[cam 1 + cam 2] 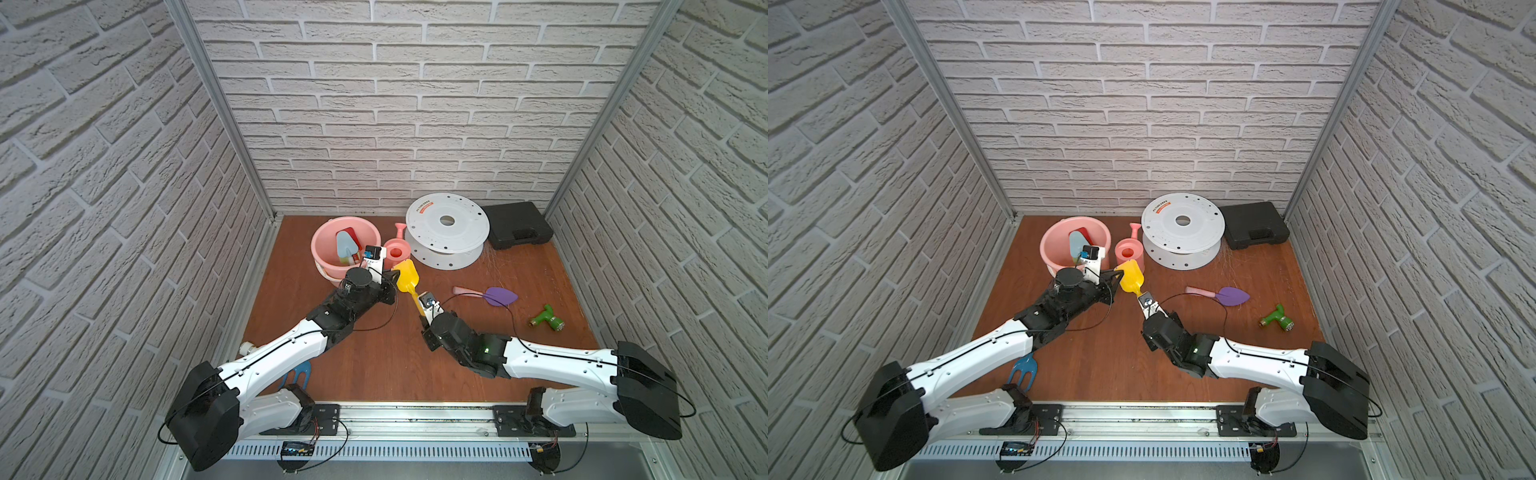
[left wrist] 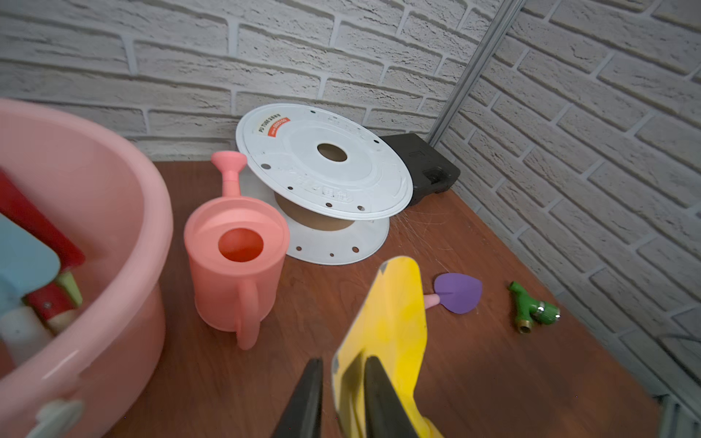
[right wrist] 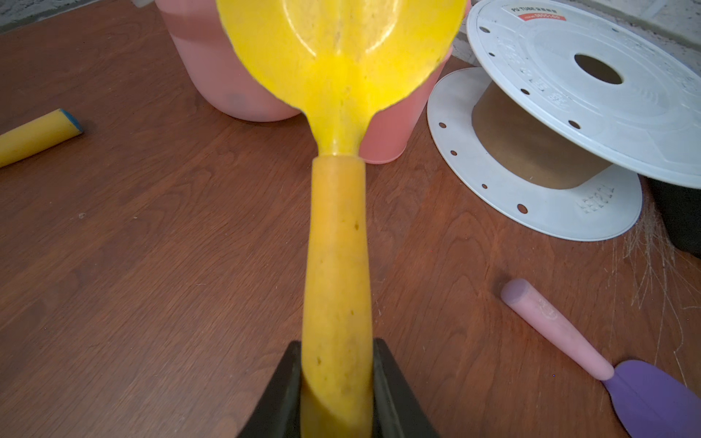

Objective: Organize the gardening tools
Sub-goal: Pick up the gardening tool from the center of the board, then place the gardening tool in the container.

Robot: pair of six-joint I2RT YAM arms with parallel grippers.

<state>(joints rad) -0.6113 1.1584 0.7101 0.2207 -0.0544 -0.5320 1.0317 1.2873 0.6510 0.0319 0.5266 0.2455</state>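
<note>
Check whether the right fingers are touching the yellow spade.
Touching. The right wrist view shows both right fingers pressed against the spade handle, no gap either side.

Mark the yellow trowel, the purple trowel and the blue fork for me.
yellow trowel [image 1: 406,275]: a top view, middle of the blade.
purple trowel [image 1: 500,296]: a top view, middle of the purple blade.
blue fork [image 1: 1025,366]: a top view, solid part of the head above the tines.

Left arm [image 1: 282,353] / right arm [image 1: 557,361]: white shells, black joints | shoulders [image 1: 203,411]: bulky black housings | cables [image 1: 374,324]: thin, black, laid along each link | right wrist: small green light [image 1: 485,350] | left wrist module [image 1: 372,252]: white block, blue top | right gripper [image 3: 337,343]: black wedge-shaped fingers [image 3: 282,394] | base plates [image 1: 326,415]: black, red-and-black wires
</note>
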